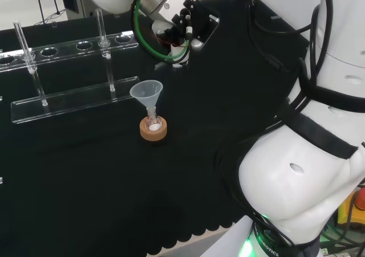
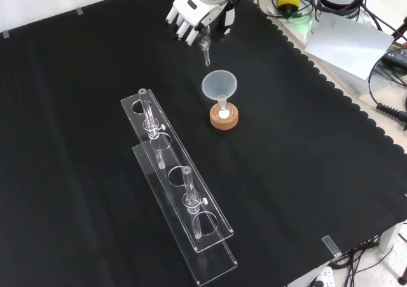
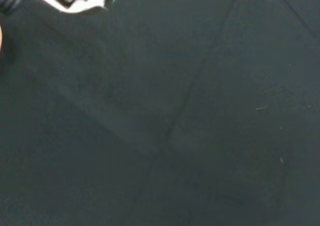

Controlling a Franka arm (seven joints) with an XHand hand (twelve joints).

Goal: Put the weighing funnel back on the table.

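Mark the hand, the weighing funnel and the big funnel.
hand (image 2: 189, 21), front view, on its white fingers.
weighing funnel (image 2: 206, 55), front view, on the clear stem hanging below the fingers.
funnel (image 2: 219, 83), front view, on the cone's wall.

Lab: clear tube rack (image 2: 170, 160), funnel (image 2: 219, 83) in flask (image 2: 222, 110) on cork ring (image 2: 224, 120), black cloth (image 2: 76, 140)

The white arm (image 1: 302, 177) reaches out over the bench with its wrist bent downward. In the front view its black and white hand (image 2: 191, 16) hangs just beyond the funnel (image 2: 219, 83), fingers curled around a small clear weighing funnel (image 2: 205, 51) whose stem points down.
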